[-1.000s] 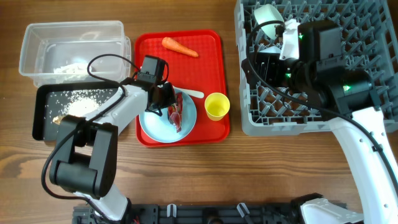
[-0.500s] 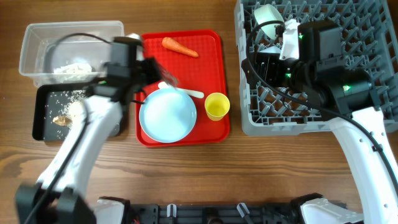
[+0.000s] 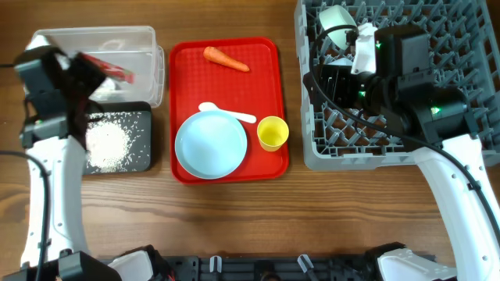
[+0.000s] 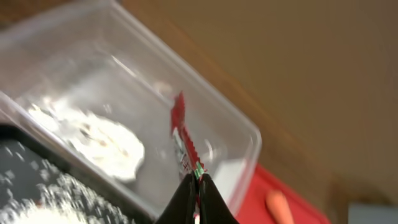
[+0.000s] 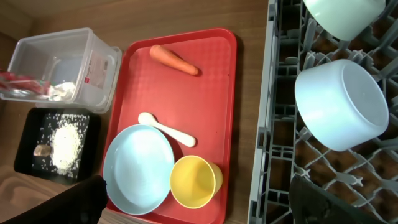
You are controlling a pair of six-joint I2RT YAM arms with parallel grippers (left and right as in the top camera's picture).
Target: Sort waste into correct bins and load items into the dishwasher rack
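My left gripper [image 3: 84,72] is shut on the red-and-white wrapper [image 3: 111,69] and holds it over the clear tub [image 3: 47,47]. In the left wrist view the wrapper [image 4: 182,134] sticks up from the shut fingertips [image 4: 198,182], above white tissue [image 4: 112,146] in the tub. The black tray [image 3: 142,160] holds rice [image 3: 105,142] and a brown scrap [image 5: 41,150]. The carrot [image 3: 226,58], light-blue plate [image 3: 211,144] and yellow cup [image 3: 272,133] sit on the red tray [image 3: 266,70]. My right gripper [image 5: 198,202] is open and empty over the grey rack [image 3: 469,47], which holds two bowls [image 5: 341,102].
A white spoon [image 3: 226,114] lies on the red tray between the plate and the carrot. The rack fills the right side of the table. Bare wooden table runs along the front edge.
My left gripper has lifted the wrapper off the plate and carried it left, to above the clear tub. The plate is now bare. The right arm has not moved.
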